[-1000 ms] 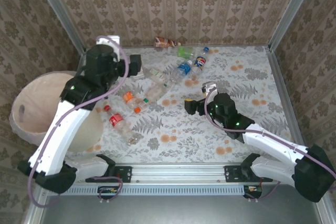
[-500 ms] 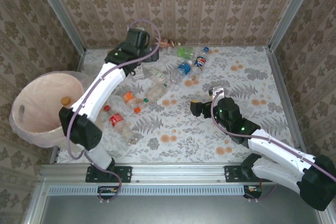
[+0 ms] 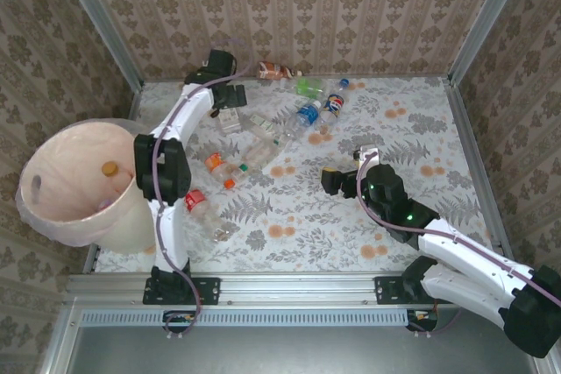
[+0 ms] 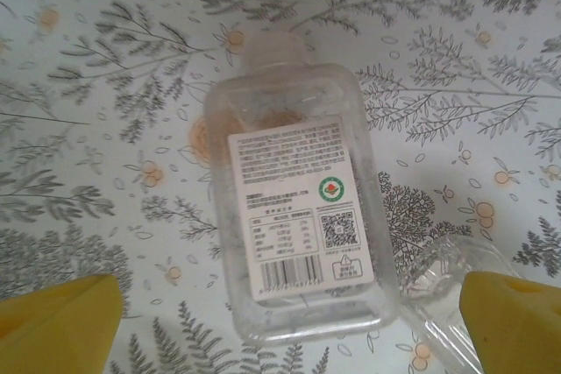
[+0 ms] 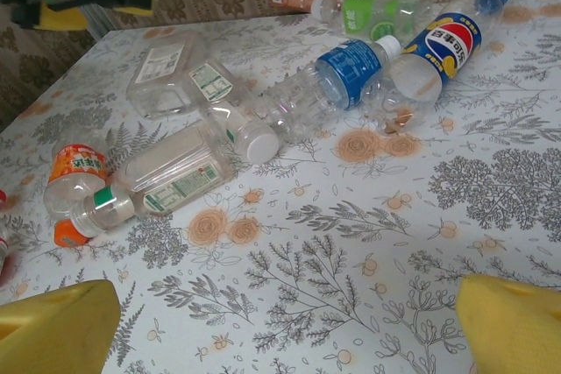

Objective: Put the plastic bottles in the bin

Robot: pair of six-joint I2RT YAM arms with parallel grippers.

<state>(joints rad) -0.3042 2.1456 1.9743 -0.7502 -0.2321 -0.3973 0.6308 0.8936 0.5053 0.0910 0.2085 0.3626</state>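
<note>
Several plastic bottles lie across the back of the flowered table: a brown one (image 3: 276,70), a green one (image 3: 308,87), a Pepsi one (image 3: 335,104), a blue-labelled one (image 3: 307,116), and orange (image 3: 215,164) and red (image 3: 195,201) ones nearer the bin (image 3: 53,216). My left gripper (image 3: 230,107) hangs open over a flat clear bottle with a white label (image 4: 298,208), with its yellow fingertips (image 4: 57,321) on either side and apart from it. My right gripper (image 3: 328,181) is open above bare cloth at mid-table, with nothing between its fingers (image 5: 517,321).
The bin stands off the table's left edge, and an orange-topped item (image 3: 109,167) lies inside it. A second clear bottle (image 4: 456,295) touches the flat one's corner. Patterned walls and metal posts (image 3: 473,24) close in the back and sides. Bare cloth (image 3: 412,129) lies to the right.
My left arm has come down over the table's back left, above the flat clear bottle. The right gripper has drifted slightly right.
</note>
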